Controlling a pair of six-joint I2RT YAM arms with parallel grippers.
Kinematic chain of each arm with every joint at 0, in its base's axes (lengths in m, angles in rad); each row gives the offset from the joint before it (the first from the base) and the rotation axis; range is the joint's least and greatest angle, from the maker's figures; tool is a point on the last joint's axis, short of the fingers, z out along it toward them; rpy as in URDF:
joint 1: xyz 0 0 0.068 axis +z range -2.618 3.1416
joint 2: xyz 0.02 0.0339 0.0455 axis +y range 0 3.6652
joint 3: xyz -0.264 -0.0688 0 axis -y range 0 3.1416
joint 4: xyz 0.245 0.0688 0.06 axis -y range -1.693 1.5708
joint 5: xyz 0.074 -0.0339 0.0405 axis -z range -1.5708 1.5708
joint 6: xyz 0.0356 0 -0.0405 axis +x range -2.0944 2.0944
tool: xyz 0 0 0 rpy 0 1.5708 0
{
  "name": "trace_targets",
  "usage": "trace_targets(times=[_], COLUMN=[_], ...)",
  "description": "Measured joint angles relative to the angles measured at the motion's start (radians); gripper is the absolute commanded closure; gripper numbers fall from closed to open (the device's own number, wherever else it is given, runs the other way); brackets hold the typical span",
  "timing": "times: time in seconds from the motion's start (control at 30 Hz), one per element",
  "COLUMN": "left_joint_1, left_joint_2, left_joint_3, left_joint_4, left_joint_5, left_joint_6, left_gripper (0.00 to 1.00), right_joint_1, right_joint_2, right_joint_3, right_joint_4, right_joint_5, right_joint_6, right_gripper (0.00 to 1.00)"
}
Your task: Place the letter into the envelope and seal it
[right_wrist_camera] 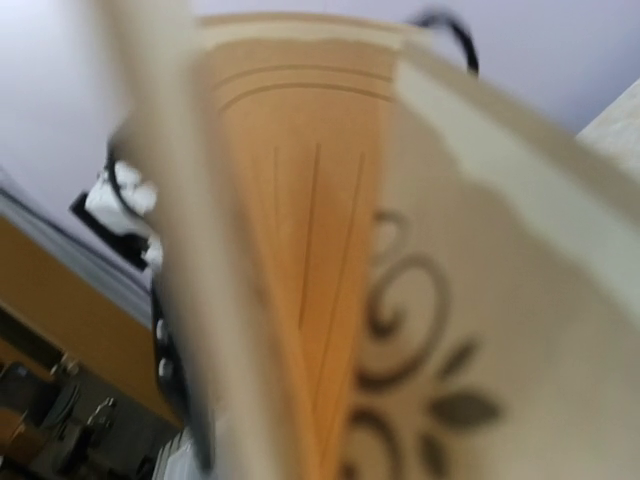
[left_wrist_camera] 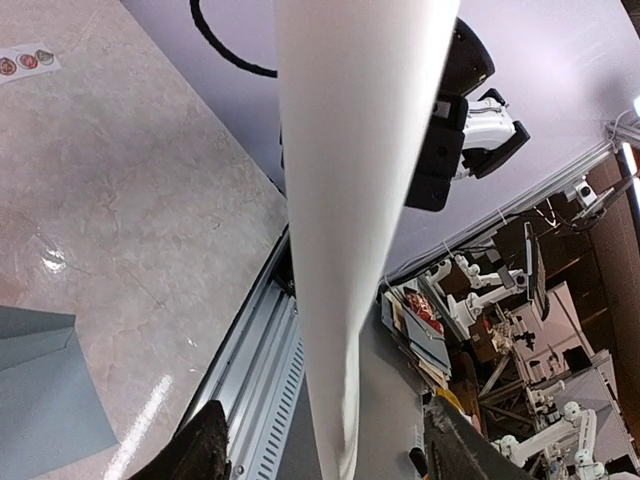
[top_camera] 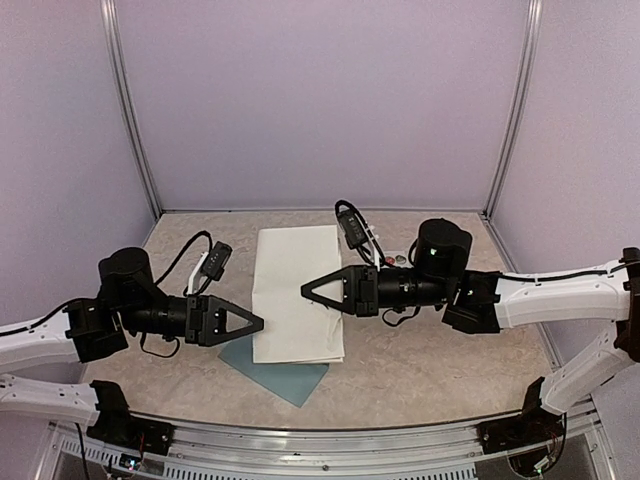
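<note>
The letter (top_camera: pixel 297 290) shows its plain white back and is folded over, running from the table's back toward the front. Under its near end lies the teal envelope (top_camera: pixel 275 375), also seen low on the left of the left wrist view (left_wrist_camera: pixel 40 385). My left gripper (top_camera: pixel 257 322) is at the letter's left edge. In its wrist view the jaws of this gripper (left_wrist_camera: pixel 330 455) stand open, with the letter's folded edge (left_wrist_camera: pixel 350 200) between them and touching neither finger. My right gripper (top_camera: pixel 306 290) is shut on the letter. The right wrist view is filled by the blurred ruled, ornate inside of the letter (right_wrist_camera: pixel 420 300), which hides the fingers.
A white strip of round stickers (left_wrist_camera: pixel 25 62) lies on the table, behind the right gripper (top_camera: pixel 395 260) in the top view. A metal rail (top_camera: pixel 330 440) runs along the table's near edge. Lilac walls close in the back and both sides.
</note>
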State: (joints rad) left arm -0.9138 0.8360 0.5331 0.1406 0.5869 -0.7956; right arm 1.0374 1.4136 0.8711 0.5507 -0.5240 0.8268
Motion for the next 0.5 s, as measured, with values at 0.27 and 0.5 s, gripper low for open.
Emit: trace_targets(times=[0.27,0.5], left_joint_1=[0.07,0.095], left_joint_2=[0.042,0.058], left_joint_3=[0.031,0.032], left_joint_4=[0.052,0.08], left_joint_5=[0.022,0.043], left_joint_6=[0.03,0.02], left_gripper=[0.4,1.0], right_joint_1=[0.0,0.0], right_joint_2=[0.004,0.028], right_joint_3=[0.024,0.039], right_joint_4=[-0.054,-0.079], right_joint_5=[-0.067,-0.114], right_joint_6=[-0.028,-0.044], right_gripper=[1.0,1.0])
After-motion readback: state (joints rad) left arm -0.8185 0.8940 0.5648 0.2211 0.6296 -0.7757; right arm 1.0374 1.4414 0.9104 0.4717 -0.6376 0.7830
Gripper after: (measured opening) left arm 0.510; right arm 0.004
